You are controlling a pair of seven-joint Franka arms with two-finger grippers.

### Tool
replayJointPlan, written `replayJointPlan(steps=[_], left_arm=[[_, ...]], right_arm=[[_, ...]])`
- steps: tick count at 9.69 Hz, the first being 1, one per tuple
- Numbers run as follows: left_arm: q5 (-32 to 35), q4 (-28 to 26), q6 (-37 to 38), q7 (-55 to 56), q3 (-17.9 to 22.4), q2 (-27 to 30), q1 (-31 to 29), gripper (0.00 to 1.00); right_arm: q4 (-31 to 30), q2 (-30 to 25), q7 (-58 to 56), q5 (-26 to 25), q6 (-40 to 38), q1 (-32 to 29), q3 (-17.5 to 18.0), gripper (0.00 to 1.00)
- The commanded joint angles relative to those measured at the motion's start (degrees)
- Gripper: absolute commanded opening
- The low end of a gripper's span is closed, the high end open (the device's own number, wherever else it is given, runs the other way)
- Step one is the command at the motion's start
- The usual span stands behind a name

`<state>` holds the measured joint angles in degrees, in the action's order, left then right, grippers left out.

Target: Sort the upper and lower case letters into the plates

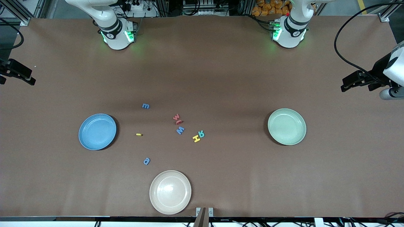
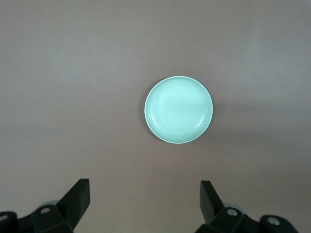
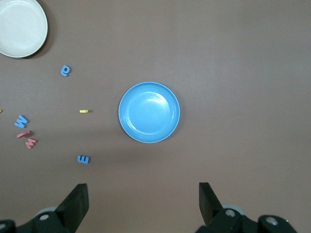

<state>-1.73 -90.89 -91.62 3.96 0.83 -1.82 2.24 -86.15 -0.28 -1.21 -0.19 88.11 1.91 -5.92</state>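
Nothing sorted yet: letters (image 1: pixel 178 126) lie loose mid-bench between blue plate (image 1: pixel 97 131) & green plate (image 1: pixel 287 126), left gripper (image 2: pixel 145 201) & right gripper (image 3: pixel 143 203) both high, jaws apart, empty, so drop squarely over one letter, pinch its edges.

Three plates (image 1: pixel 97 131) (blue, green, cream); eight letters (image 1: pixel 180 130) on table; two tools (image 2: pixel 145 194).

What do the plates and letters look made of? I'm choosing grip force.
The sky blue plate and pale green plate look like smooth moulded plastic: uniform colour, soft sheen, though glazed ceramic is possible. The letters look like matte foam or soft plastic: flat, saturated, no glare.
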Motion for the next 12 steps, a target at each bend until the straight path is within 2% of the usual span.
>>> replayJointPlan(steps=[1, 3, 5, 6, 9, 10, 11, 12], left_arm=[[0.4, 0.7, 0.7, -1.1, -1.2, -1.2, 1.4, 1.0], [0.4, 0.7, 1.2, 1.2, -4.2, -3.2, 6.0, 1.0], [-1.8, 0.9, -0.6, 11.3, -6.2, -8.8, 11.7, 1.0], [-3.6, 0.6, -6.6, 17.7, -6.4, -12.6, 15.4, 1.0], [-3.2, 2.1, -22.9, 31.5, -6.2, -25.2, 23.6, 1.0], [-3.2, 6.3, -27.3, 35.0, -6.1, -30.1, 25.6, 1.0], [-3.3, 13.0, -28.6, 36.5, -6.0, -35.8, 26.2, 1.0], [-3.2, 16.1, -30.8, 36.0, -5.7, -38.8, 27.6, 1.0]], right_arm=[[0.5, 1.2, -0.2, 1.0, -0.5, -0.4, 0.4, 1.0], [0.6, 3.6, -0.2, 1.1, -0.1, 1.5, 0.5, 1.0], [0.6, 7.7, -0.2, 1.2, 2.6, 4.8, 0.6, 1.0], [0.6, 10.0, -0.3, 1.2, 3.9, 6.1, 0.6, 1.0], [0.5, 16.7, -4.9, 0.8, 9.2, 9.9, 0.6, 1.0], [-0.9, 17.8, -7.7, 0.8, 11.3, 10.7, 0.6, 1.0], [-4.3, 17.8, -10.7, 0.7, 14.2, 12.3, 0.6, 1.0], [-6.9, 17.8, -14.2, 0.5, 15.7, 13.3, 0.6, 1.0]])
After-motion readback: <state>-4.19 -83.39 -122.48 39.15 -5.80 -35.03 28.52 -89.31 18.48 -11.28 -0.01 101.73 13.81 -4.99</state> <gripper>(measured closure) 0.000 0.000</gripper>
